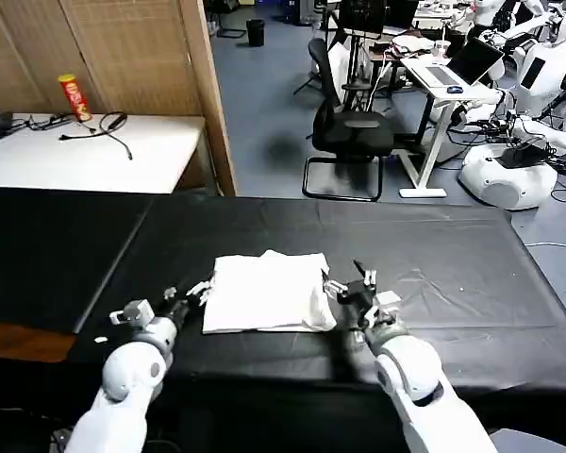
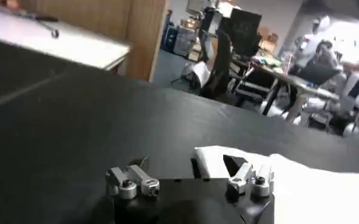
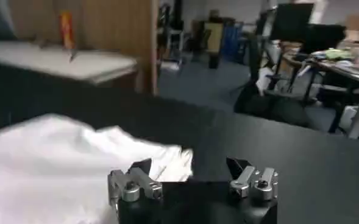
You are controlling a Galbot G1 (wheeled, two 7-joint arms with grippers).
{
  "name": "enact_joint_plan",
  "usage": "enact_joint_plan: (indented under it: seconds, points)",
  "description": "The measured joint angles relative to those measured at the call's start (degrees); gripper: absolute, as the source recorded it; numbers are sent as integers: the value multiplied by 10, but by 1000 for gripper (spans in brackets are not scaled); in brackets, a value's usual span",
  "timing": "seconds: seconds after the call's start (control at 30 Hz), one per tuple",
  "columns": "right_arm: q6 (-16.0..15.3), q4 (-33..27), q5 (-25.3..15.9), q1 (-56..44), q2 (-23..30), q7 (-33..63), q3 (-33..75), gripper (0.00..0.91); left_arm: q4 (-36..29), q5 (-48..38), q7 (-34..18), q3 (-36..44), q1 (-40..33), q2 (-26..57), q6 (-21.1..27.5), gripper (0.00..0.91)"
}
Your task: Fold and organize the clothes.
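Note:
The clothes are one white T-shirt (image 1: 269,293), folded into a rough rectangle on the black table (image 1: 434,255), plain side up. My left gripper (image 1: 191,292) stands open at the shirt's left edge; its wrist view shows one fingertip (image 2: 235,164) over the white cloth (image 2: 313,189) and the other over bare table. Open as well, my right gripper (image 1: 352,285) sits at the shirt's right edge, where a bunched corner (image 3: 167,161) lies by one fingertip (image 3: 141,167). Neither gripper holds the cloth.
Black cloth covers most of the table. Behind it on the left stand a white side table (image 1: 85,151) with cables and a red can (image 1: 74,97), plus a wooden partition (image 1: 208,94). Office chairs (image 1: 349,132) and robots (image 1: 509,160) stand farther back.

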Motion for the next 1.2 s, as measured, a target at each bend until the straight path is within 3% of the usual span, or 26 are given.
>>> enact_joint_plan:
  seconds: [0.43,0.53,0.57,0.6,1.0,1.2]
  points:
    - [3,36,29,-22,8,-5,31,878,-22,12,0,-1,36,-62,-5,878]
    - [6,42,31,-27,9,-9,33,878,-17,10,2,-2,34,-67,-10,488]
    - [7,44,31,-28,9,-11,33,878,-15,6,3,-3,33,-69,-11,156]
    - [9,45,31,-30,9,-12,33,878,-13,0,2,-5,31,-70,-11,0]
    - [14,47,28,-32,9,-15,39,878,-8,-21,0,-12,29,-76,-7,0]
    - [14,39,20,-35,10,-14,52,878,-21,32,0,-14,20,-58,11,0]
